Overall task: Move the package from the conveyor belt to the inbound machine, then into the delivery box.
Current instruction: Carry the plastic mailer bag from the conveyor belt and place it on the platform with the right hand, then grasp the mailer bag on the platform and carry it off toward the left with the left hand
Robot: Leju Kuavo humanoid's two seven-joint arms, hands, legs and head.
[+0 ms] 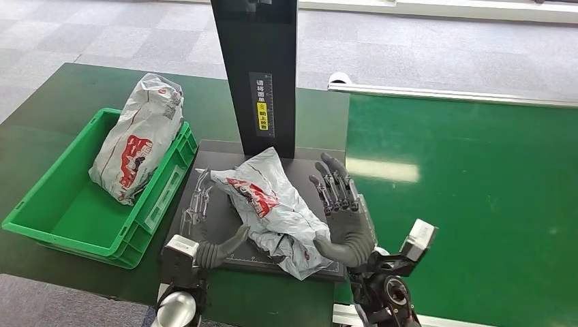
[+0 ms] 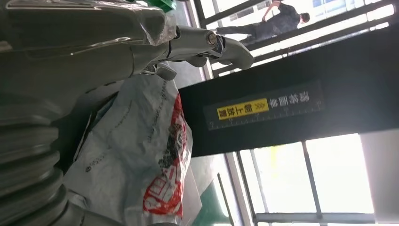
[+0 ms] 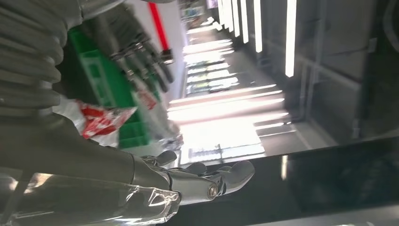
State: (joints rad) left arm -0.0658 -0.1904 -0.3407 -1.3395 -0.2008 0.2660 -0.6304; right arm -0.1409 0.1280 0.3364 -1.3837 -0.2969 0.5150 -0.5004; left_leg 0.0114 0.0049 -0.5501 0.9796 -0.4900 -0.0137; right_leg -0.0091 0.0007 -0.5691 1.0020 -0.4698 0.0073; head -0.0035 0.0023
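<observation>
Green tabletop carrying a black inbound machine (image 1: 225, 225), where a crumpled grey plastic package (image 1: 276, 208) with a red-and-white printed patch lies across the platform's middle beneath a post with a yellow label, writing unreadable, flanked by the left hand (image 1: 204, 225) and right hand (image 1: 344, 211), both spread, holding nothing.
</observation>
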